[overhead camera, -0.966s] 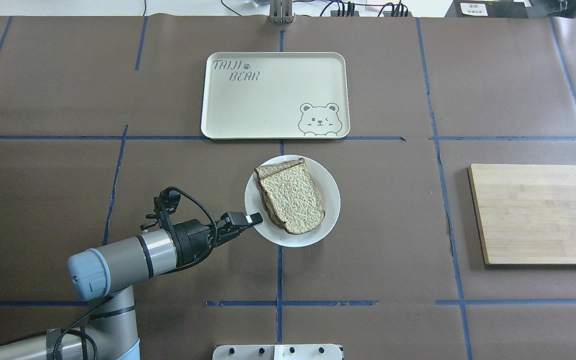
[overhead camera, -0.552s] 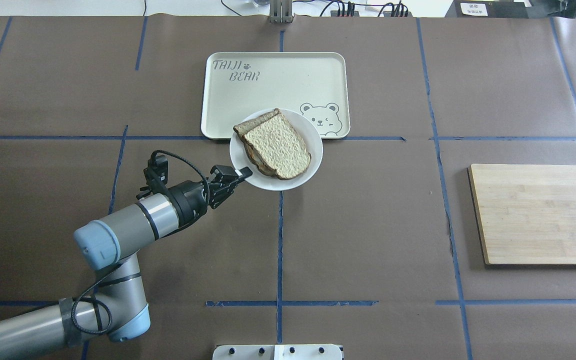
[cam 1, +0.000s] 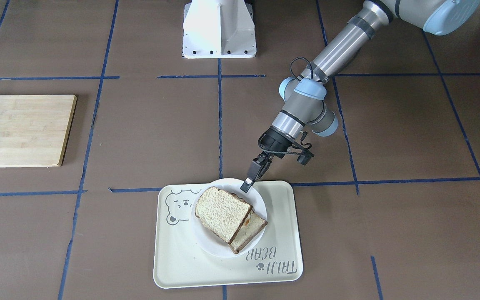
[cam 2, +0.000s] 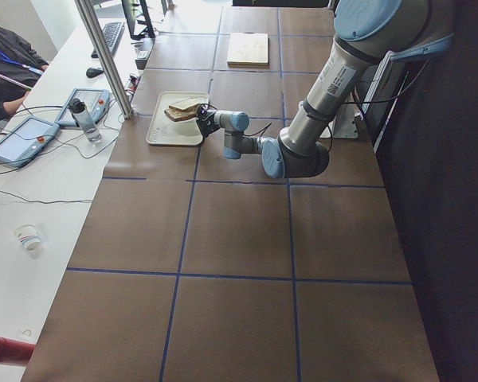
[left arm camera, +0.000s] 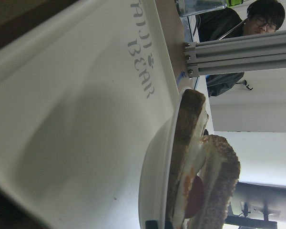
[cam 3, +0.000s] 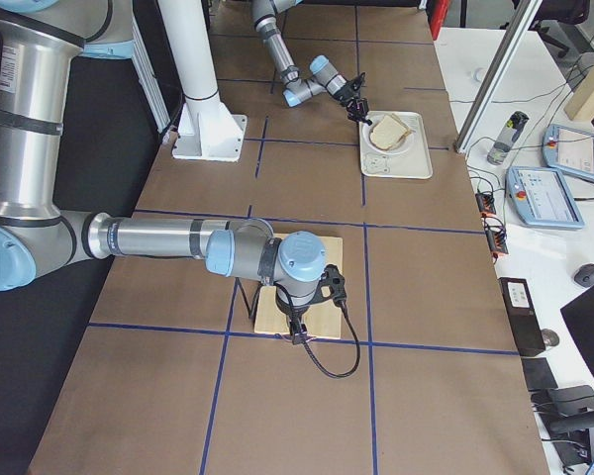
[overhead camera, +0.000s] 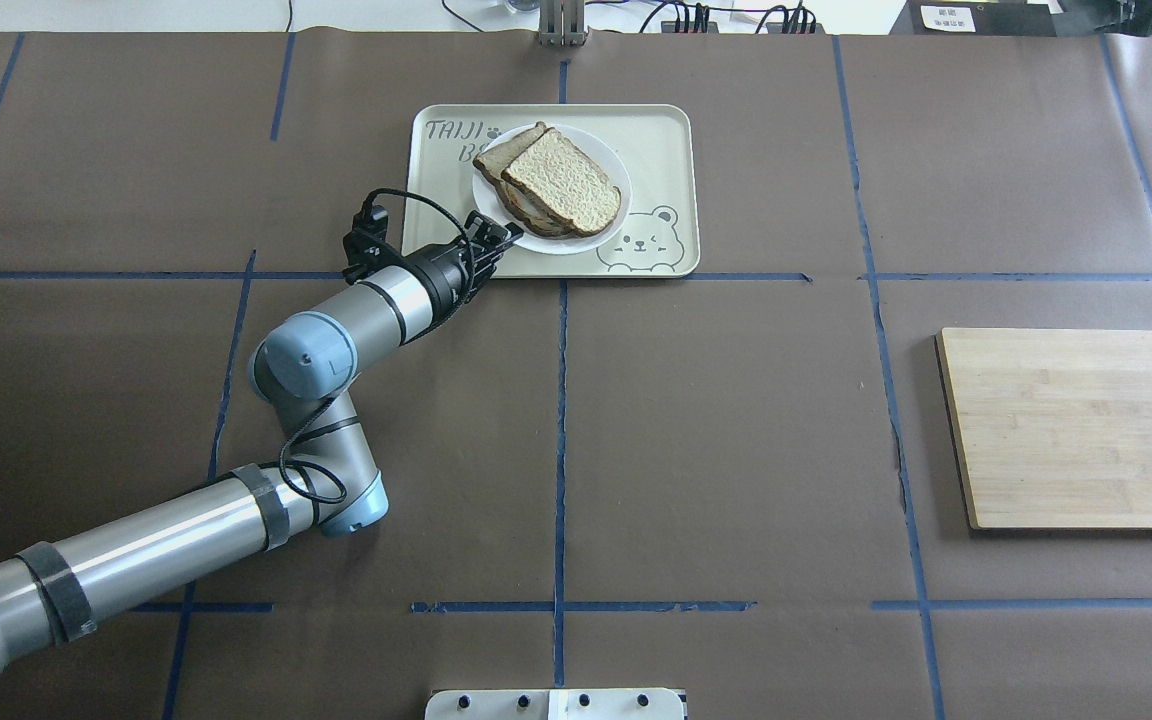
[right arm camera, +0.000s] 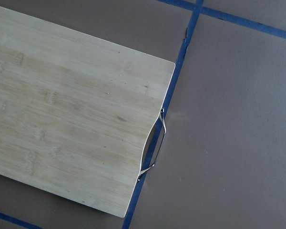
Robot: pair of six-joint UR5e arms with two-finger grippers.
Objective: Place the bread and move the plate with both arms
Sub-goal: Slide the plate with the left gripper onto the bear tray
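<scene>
1. The brown paper-covered desk (overhead camera: pixel 736 450), crossed by blue tape lines, carries everything.
2. The silver-grey left arm (overhead camera: pixel 166 530) with light-blue joint caps stretches to the tray's near left corner.
3. A pale rectangular bamboo board (overhead camera: pixel 1076 425) lies well apart on the robot's right. The right pincer (cam 3: pixel 293 329) hangs over it; I cannot tell whether it is open or closed.
4. The cream rectangular bear-print tray (overhead camera: pixel 656 140) sits far and central.
5. The small round white plate (overhead camera: pixel 556 245) is over the tray's middle.
6. The plain brown-crusted bread slice (overhead camera: pixel 564 190) lies on the plate, atop an egg-topped slice (cam 1: pixel 251 227).
7. The slim black left pincer (overhead camera: pixel 498 240) clamps the plate's near left rim.

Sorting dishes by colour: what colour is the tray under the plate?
The tray is cream, with a grey bear drawing and lettering; the overhead view shows it best.
</scene>
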